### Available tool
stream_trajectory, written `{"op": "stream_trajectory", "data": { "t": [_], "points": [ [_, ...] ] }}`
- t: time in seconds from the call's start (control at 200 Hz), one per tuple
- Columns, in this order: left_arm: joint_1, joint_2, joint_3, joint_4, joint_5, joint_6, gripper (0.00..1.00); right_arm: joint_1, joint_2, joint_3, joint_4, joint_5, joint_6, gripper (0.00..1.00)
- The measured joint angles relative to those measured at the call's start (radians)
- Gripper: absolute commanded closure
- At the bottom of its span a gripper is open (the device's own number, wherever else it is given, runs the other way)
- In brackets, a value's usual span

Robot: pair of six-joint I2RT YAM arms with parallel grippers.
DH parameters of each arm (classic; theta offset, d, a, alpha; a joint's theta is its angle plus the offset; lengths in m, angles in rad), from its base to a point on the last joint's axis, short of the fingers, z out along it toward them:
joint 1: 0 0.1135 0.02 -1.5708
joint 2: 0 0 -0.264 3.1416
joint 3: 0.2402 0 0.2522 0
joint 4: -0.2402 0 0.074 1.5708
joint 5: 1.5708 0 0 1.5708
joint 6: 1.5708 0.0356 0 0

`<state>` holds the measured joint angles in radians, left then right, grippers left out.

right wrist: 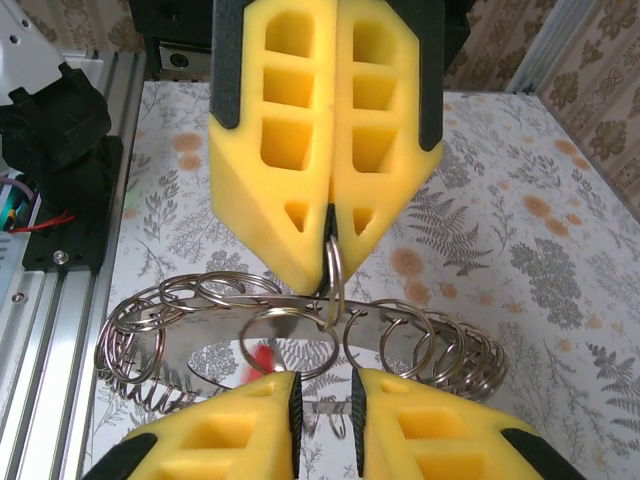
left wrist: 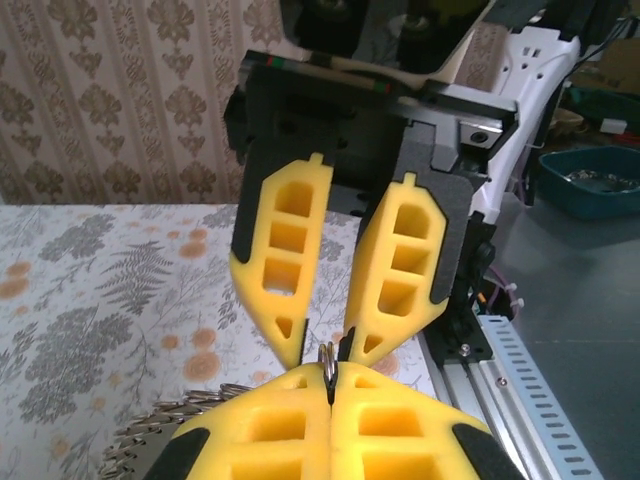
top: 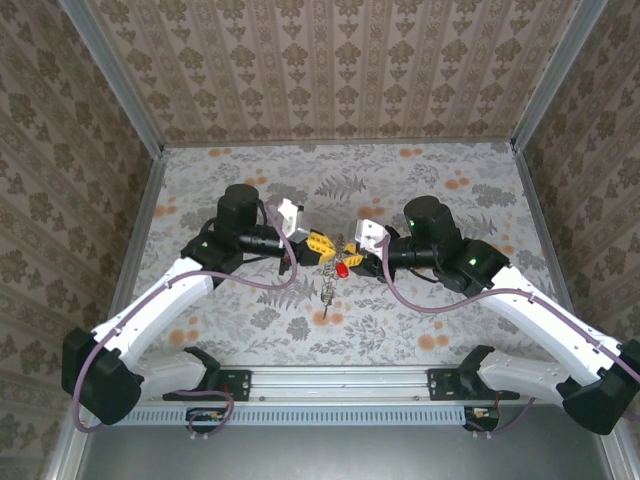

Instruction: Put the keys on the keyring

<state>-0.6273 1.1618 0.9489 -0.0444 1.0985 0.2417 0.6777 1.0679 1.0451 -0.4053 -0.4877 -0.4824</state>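
Scene: 2 arms meet at the centre of the top view, above a floral table [top: 470, 330], their yellow tips almost touching.
Left gripper [top: 316, 244]: jaws pressed together on the keyring [right wrist: 335, 268], pinching the thin loop by its upper edge; in the left wrist view the ring pokes up from the seam at lower centre.
Right gripper [right wrist: 325, 405]: jaws narrow, with a slim gap between the fingertips at the bottom of the right wrist view. Whether anything sits in that gap cannot be told.
Metal rings: bunched between the 2 grippers, well above the table. In the right wrist view they spread as a band of metal loops across the lower half. In the left wrist view a toothed fan shows at lower left.
Red piece [top: 342, 268]: hangs with the bunch, close to the gripper tips in the top view.
Stray metal [top: 328, 297]: 1 thin piece trails from the bunch toward the bottom of the top view; whether it is threaded is unclear.
Progress: cannot be judged, since no keys can be made out among the metal rings.
Left to do: likely threading the trailing piece, if loose, then letting go.
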Motion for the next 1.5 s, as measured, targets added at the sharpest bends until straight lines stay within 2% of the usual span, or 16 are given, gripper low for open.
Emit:
{"op": "stream_trajectory", "data": {
  "t": [0.24, 0.785, 0.935, 1.185, 1.36, 1.5],
  "points": [
    [0.0, 0.0, -0.005, 0.028, 0.04, -0.003, 1.0, -0.005, 0.0, 0.0, 0.021, -0.019, 0.017, 0.75],
    [0.0, 0.0, -0.033, 0.158, 0.043, -0.082, 1.0, -0.013, 0.006, -0.012, 0.097, -0.082, 0.079, 0.94],
    [-0.004, 0.0, -0.053, 0.203, 0.042, -0.115, 1.0, -0.013, 0.021, -0.039, 0.148, -0.086, 0.113, 0.95],
    [-0.02, 0.0, -0.066, 0.255, 0.039, -0.145, 1.0, -0.015, 0.02, -0.082, 0.224, -0.089, 0.155, 0.9],
    [-0.02, 0.0, -0.066, 0.254, 0.039, -0.145, 1.0, -0.038, -0.033, -0.108, 0.225, -0.089, 0.164, 0.75],
    [-0.018, 0.0, -0.066, 0.253, 0.039, -0.145, 1.0, -0.054, -0.114, -0.132, 0.204, -0.09, 0.152, 0.7]
  ]
}}
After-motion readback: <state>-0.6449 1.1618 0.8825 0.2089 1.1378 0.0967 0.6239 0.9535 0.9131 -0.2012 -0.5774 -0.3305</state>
